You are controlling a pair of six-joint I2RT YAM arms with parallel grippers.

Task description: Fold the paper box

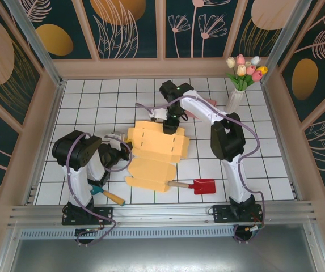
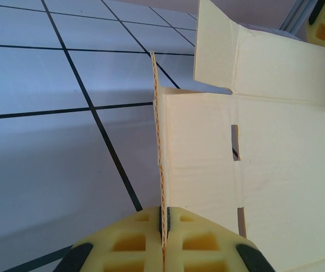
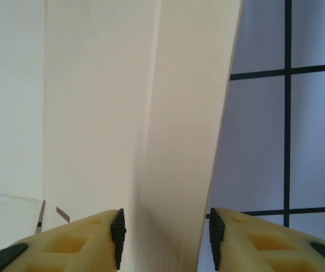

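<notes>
The pale yellow corrugated paper box (image 1: pixel 153 161) lies unfolded in the middle of the white tiled surface (image 1: pixel 88 96), the left pincer (image 2: pixel 163 221) clenched on its flap edge as an anchor, while the right pincer (image 3: pixel 165 232) straddles a raised panel, grip unclear, probably to crease it.

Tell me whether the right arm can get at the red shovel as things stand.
Probably yes: the red shovel lies uncovered near the right arm, with nothing on it. The right gripper straddles a fold of the paper box, so it would have to leave that first.
</notes>
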